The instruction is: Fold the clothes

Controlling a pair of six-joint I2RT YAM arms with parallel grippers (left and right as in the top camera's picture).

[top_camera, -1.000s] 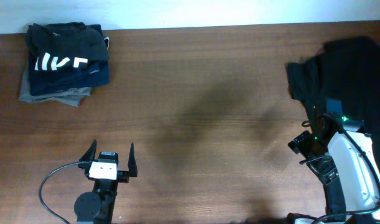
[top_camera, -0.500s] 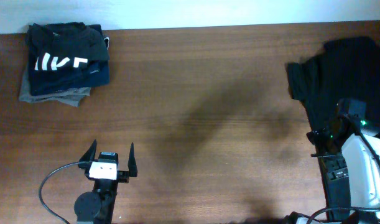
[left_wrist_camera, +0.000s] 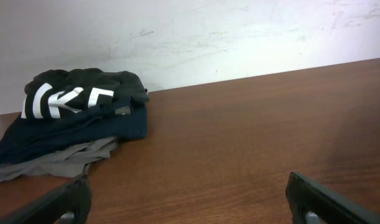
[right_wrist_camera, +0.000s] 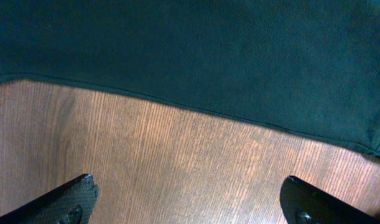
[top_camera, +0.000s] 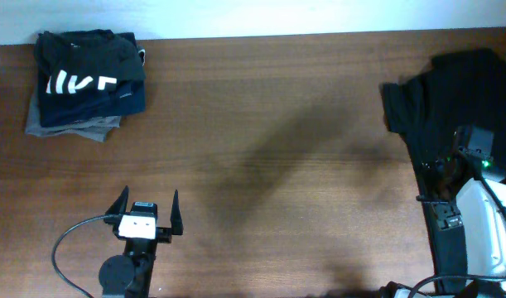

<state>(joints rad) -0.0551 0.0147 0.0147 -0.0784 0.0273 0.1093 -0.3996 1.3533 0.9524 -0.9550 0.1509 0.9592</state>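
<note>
**Black garment lies unfolded at the right edge; both grippers empty**

The brown wooden surface (top_camera: 277, 124) is bare across its middle. The largest thing on it is the black garment (top_camera: 451, 91), lying loose and crumpled against the right edge of the surface, with part of it running off that edge out of the overhead view. It has not yet been spread or folded.

At the far left corner of the surface sits a folded stack (top_camera: 83, 83). A black piece with white lettering is on top, a navy one is under it and a grey one is at the bottom. These look finished.

The right gripper (right_wrist_camera: 190, 202) hangs by the right edge of the surface with its jaws wide and nothing between them. Its wrist camera shows the garment's hem (right_wrist_camera: 196, 109) just ahead of the fingers, with bare wood below them. The left gripper (top_camera: 150, 199) rests near the front edge of the surface, left of centre. It is also spread wide and empty, and points toward the stack.

The risk lies in the first pinch. The hem lies flat on the wood, so fingers that close too high would catch nothing, and fingers that close too deep into the crumple could take several layers. Either would leave the garment bunched when it is dragged to the middle. Cloth hanging off the right edge of the surface could also pull the garment away.
</note>
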